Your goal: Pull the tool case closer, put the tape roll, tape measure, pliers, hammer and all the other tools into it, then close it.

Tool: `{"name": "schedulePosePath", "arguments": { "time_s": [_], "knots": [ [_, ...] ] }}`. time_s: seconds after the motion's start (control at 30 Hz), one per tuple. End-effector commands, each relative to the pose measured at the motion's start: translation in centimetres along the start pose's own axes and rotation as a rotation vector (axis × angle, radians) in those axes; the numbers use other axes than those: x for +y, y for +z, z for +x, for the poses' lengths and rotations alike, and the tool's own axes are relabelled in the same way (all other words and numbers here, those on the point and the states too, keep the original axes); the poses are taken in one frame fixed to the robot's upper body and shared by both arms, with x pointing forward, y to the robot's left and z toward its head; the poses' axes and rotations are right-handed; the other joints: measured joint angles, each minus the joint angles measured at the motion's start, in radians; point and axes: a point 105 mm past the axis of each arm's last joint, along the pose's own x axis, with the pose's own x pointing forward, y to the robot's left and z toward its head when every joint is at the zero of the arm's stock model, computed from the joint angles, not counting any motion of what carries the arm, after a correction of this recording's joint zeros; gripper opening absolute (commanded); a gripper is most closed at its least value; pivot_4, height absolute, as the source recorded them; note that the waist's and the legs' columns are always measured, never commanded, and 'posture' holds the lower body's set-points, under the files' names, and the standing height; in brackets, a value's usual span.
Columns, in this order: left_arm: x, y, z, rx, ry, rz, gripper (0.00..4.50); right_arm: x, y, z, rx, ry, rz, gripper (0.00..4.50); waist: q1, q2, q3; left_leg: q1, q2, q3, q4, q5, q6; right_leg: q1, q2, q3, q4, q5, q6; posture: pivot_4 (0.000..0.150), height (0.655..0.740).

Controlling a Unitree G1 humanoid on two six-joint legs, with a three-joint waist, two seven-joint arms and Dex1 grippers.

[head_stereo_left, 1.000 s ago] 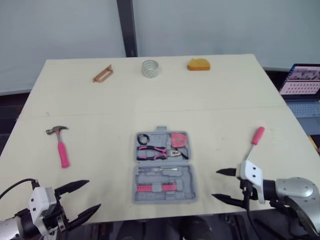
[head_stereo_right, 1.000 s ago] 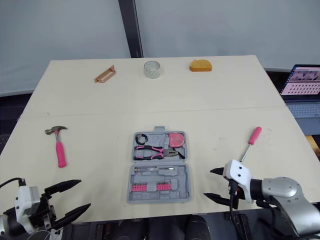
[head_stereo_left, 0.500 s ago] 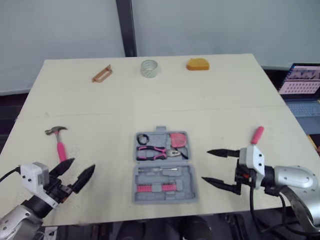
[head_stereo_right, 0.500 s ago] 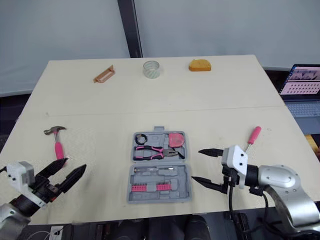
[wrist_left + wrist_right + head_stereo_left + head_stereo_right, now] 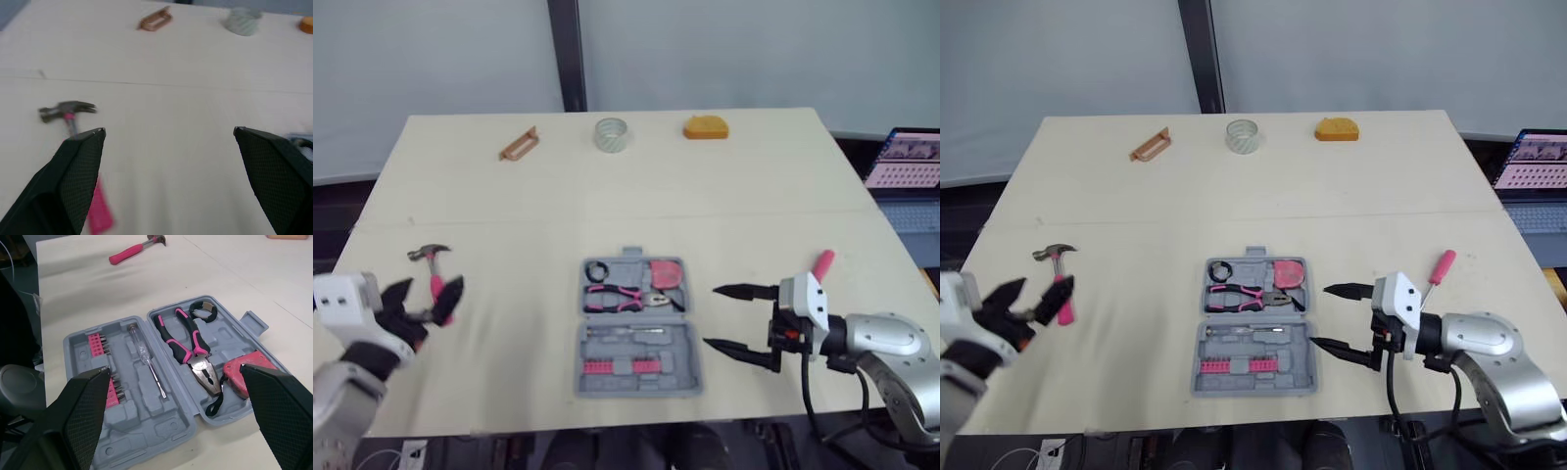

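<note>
The grey tool case [image 5: 637,363] lies open at the middle of the near table. Its lid half holds pink-handled pliers [image 5: 622,297], a pink tape measure [image 5: 666,273] and a small black ring. A slim screwdriver [image 5: 146,360] and pink bits [image 5: 100,345] fill the other half. My right gripper [image 5: 736,317] is open just right of the case, well above the table. My left gripper [image 5: 423,299] is open at the pink-handled hammer [image 5: 433,270], whose handle runs behind one finger [image 5: 73,171]. A tape roll [image 5: 609,134] stands far back. A pink-handled screwdriver [image 5: 820,262] lies right of my right gripper.
An orange block [image 5: 705,127] and a brown handle-shaped piece [image 5: 518,144] lie along the far edge beside the tape roll. A laptop [image 5: 911,162] sits off the table's right side. A seam crosses the tabletop [image 5: 607,211] behind the case.
My left gripper has moved forward from the near left corner up to the hammer. My right gripper has moved left toward the case's right side. Both stay open.
</note>
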Motion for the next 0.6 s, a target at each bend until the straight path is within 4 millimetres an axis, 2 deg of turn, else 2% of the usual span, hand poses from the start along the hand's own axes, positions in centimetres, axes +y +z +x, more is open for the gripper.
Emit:
{"name": "schedulePosePath", "arguments": {
  "time_s": [0.03,0.2,0.6],
  "knots": [
    [3.5,-0.9,1.2,0.088,0.145,0.022,4.50,0.0,0.8,0.4,-0.017,0.001,-0.018,4.44,-0.005,0.000,0.000,0.000,0.000,0.000,0.000,0.000,0.000,0.000,0.000,0.000,0.000,0.000,0.000,0.150,0.7400],
    [5.6,-2.1,3.1,0.148,0.226,-0.001,4.50,-0.5,1.4,0.5,-0.022,-0.023,-0.034,4.44,-0.004,-0.001,0.000,0.000,0.000,0.003,-0.001,0.000,0.000,-0.003,0.001,0.003,0.000,0.000,0.000,0.150,0.7400],
    [5.5,-4.5,7.4,0.217,0.275,-0.058,4.50,-0.8,1.4,0.1,0.012,-0.053,-0.035,4.44,-0.002,-0.002,0.000,0.000,0.000,0.003,0.000,0.000,0.000,-0.003,0.001,0.003,0.002,0.000,0.001,0.150,0.7400]
  ]
}}
